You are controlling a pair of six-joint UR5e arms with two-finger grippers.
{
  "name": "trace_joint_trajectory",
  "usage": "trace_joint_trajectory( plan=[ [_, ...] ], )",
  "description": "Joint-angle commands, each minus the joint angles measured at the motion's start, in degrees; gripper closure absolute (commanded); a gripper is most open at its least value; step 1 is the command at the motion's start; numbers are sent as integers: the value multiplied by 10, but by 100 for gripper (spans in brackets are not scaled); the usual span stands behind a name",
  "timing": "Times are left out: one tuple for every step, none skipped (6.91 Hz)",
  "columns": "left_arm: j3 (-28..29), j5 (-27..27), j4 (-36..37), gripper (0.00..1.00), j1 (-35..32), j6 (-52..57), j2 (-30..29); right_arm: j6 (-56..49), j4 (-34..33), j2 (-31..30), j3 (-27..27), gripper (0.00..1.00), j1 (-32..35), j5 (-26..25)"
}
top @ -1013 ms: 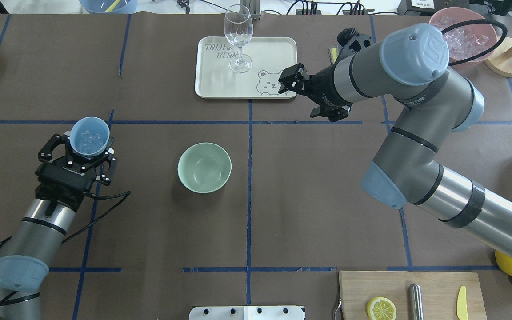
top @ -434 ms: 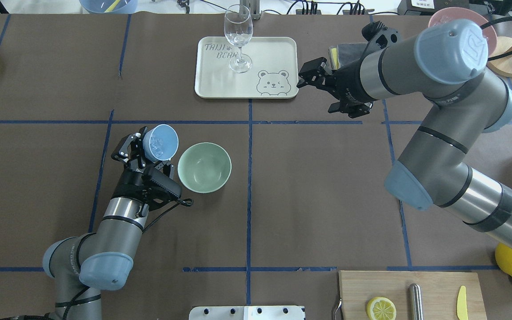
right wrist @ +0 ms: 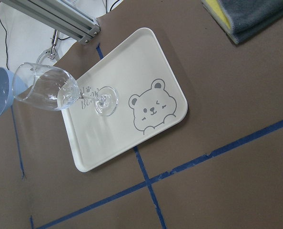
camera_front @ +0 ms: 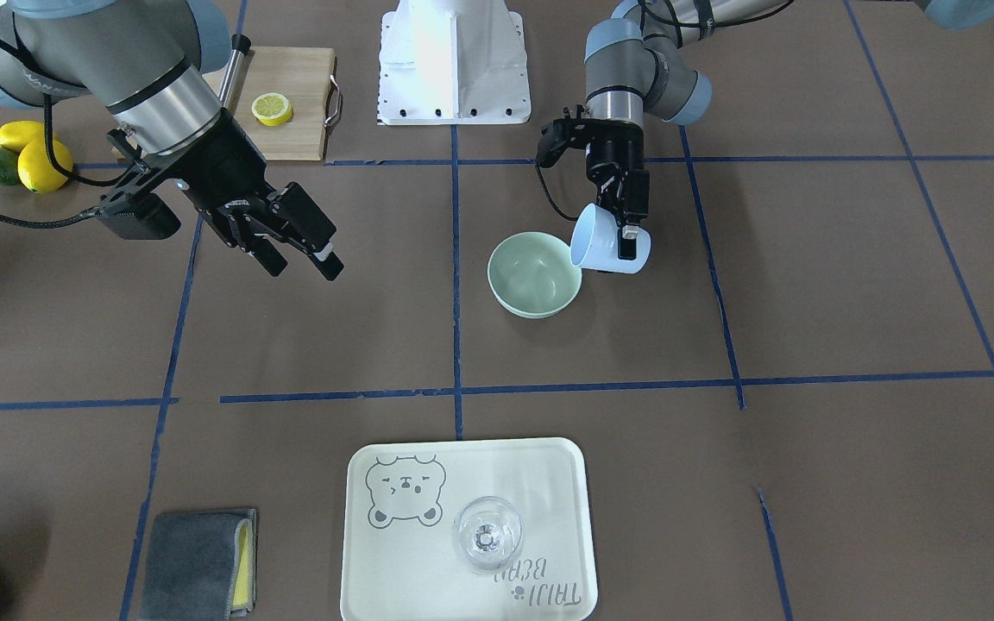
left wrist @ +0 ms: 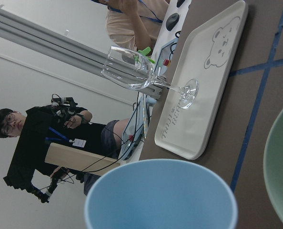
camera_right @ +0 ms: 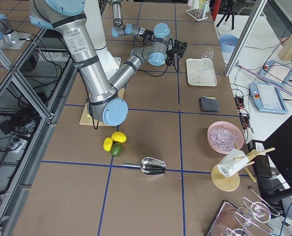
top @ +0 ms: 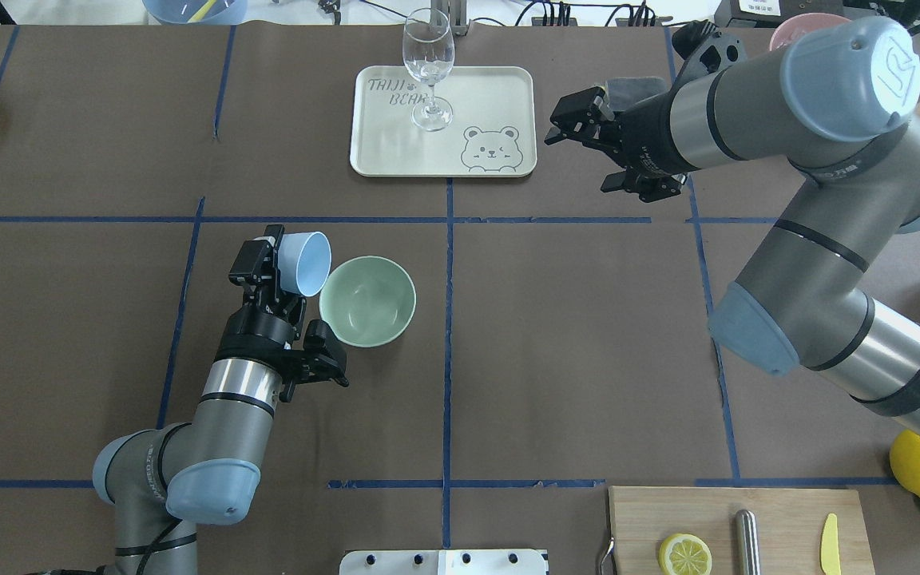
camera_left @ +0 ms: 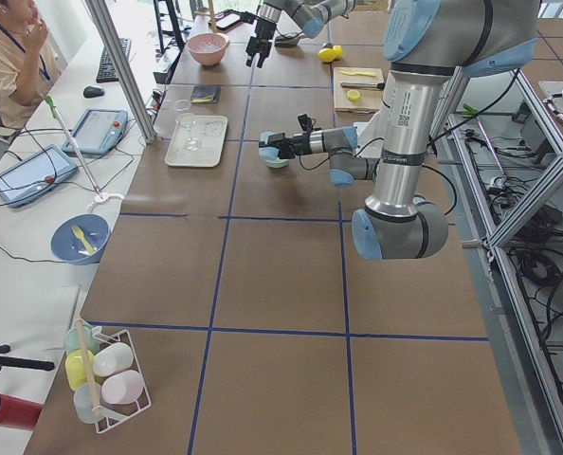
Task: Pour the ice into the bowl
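My left gripper is shut on a light blue cup, which lies tilted on its side with its mouth over the near rim of the pale mint-green bowl. The front-facing view shows the same: the cup leans over the bowl. The ice is hidden; none shows in the cup's mouth or in the bowl. The left wrist view shows the cup's rim and the bowl's edge. My right gripper is open and empty, raised just right of the tray.
A cream tray with a wine glass stands behind the bowl. A cutting board with a lemon slice sits at the front right, lemons beside it. A grey cloth and a pink container are at the far right.
My left arm carried the cup from the table's left to the bowl and tipped it from upright onto its side. My right arm drew back to the right, away from the tray.
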Motion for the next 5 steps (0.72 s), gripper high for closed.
trace_joint_trajectory(
  plan=[
    [6,39,40,100,4,156,-14,0,0,-2,0,0,2,-1],
    [3,41,55,100,7,210,-29,0,-2,-2,-4,0,1,-1],
    [6,42,70,100,10,247,-32,1,-3,-1,-3,0,1,-1],
    [12,55,71,100,12,267,-32,3,-3,-3,1,0,2,-1],
    [15,80,71,100,19,308,-32,5,-3,-3,1,0,2,-1]
  ],
)
